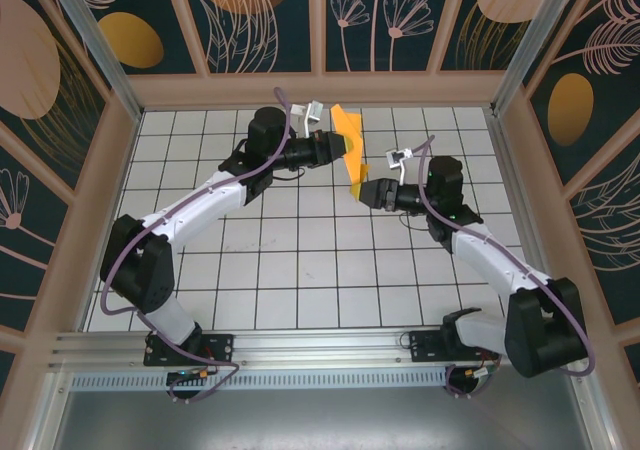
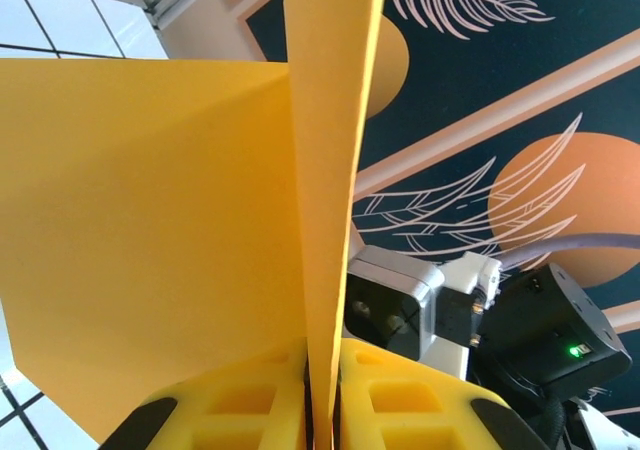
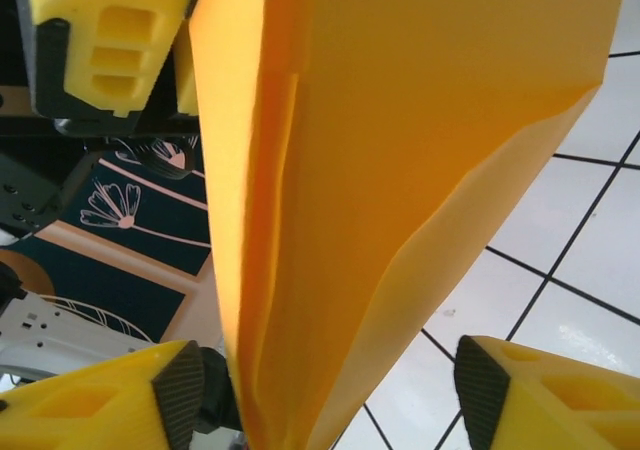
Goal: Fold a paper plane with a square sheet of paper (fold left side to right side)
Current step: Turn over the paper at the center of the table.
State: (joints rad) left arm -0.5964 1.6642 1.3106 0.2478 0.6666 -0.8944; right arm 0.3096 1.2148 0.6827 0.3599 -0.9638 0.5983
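The orange-yellow sheet of paper (image 1: 350, 142), folded into a narrow pointed shape, hangs in the air over the far middle of the table. My left gripper (image 1: 338, 148) is shut on it. In the left wrist view the yellow fingers (image 2: 240, 400) pinch a thin upright fold (image 2: 325, 170), and a wide flap (image 2: 140, 220) spreads to the left. My right gripper (image 1: 362, 190) stands open at the paper's lower tip. In the right wrist view its black pads (image 3: 185, 395) sit on either side of the paper (image 3: 400, 170) with gaps between.
A white grid-tiled table (image 1: 300, 260) lies below both arms. Patterned wall panels (image 1: 260, 20) and a wooden rim enclose it on three sides. The left gripper's fingers (image 3: 110, 30) show at the top of the right wrist view.
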